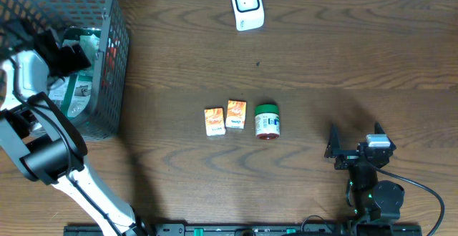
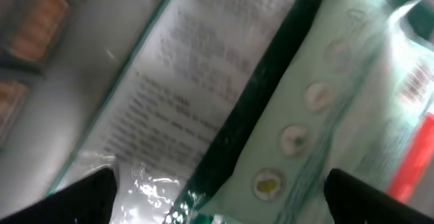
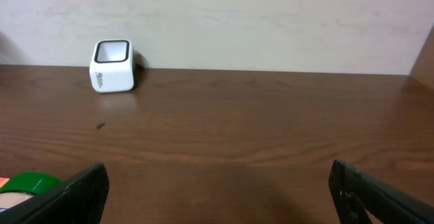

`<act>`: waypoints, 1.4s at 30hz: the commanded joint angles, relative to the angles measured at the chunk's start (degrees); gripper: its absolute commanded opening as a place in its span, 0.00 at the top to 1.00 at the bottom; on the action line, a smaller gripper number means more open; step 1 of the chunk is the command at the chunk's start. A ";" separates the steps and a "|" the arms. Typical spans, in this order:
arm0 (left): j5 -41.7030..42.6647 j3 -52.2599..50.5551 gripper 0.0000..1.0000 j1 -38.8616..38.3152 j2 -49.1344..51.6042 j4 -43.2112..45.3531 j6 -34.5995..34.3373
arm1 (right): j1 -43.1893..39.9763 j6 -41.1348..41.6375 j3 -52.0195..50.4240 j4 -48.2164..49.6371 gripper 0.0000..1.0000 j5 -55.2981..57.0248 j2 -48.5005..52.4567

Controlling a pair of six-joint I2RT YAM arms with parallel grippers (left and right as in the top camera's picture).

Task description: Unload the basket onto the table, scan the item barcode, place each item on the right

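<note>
A dark wooden table (image 1: 322,64) carries a black mesh basket (image 1: 114,64) at the left and a white scanner (image 1: 247,6) at the far edge. The left gripper (image 2: 217,190) hangs inside the basket, jaws wide and empty, over a pale green packet (image 2: 319,95). The right gripper (image 3: 220,190) rests open and empty. This looks like the pick: next it should descend, close on the packet and carry it to the scanner.

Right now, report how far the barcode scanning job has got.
Done, possibly: two orange boxes and a green-lidded jar lie out on the table; whether they were scanned, I cannot tell. In hand: the left jaws stand open over a pale green packet in the basket, gripping nothing. Left: grasp it and show its barcode to the white scanner. The right jaws stand open, empty.
</note>
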 commanded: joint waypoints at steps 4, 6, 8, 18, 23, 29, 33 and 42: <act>5.53 -2.40 0.05 -0.11 0.57 1.84 -0.85 | 0.74 0.37 -0.04 -0.24 0.01 0.35 -0.31; 9.22 -2.34 0.14 -0.11 0.24 2.21 -0.87 | 0.74 0.37 -0.04 -0.22 0.01 0.35 -0.31; 11.93 -2.34 0.20 -0.11 -0.37 2.67 -0.87 | 0.74 0.37 -0.04 -0.22 0.01 0.35 -0.31; 14.60 -2.27 0.34 -0.11 -4.02 3.32 -0.92 | 0.74 0.37 -0.07 -0.22 0.01 0.35 -0.31; 14.60 -2.29 0.37 -0.17 -4.02 2.19 -0.90 | 0.74 0.39 -0.07 -0.22 0.01 0.35 -0.31; 13.73 -2.34 0.36 -0.50 -3.89 1.53 -0.66 | 0.74 0.37 -0.07 -0.22 0.01 0.35 -0.31; 8.94 -2.36 0.31 -0.48 -3.82 2.58 -0.61 | 0.74 0.37 -0.04 -0.22 0.01 0.35 -0.31; 7.52 -3.43 0.30 -0.83 -2.29 3.06 -0.46 | 0.74 0.37 -0.04 -0.24 0.01 0.35 -0.31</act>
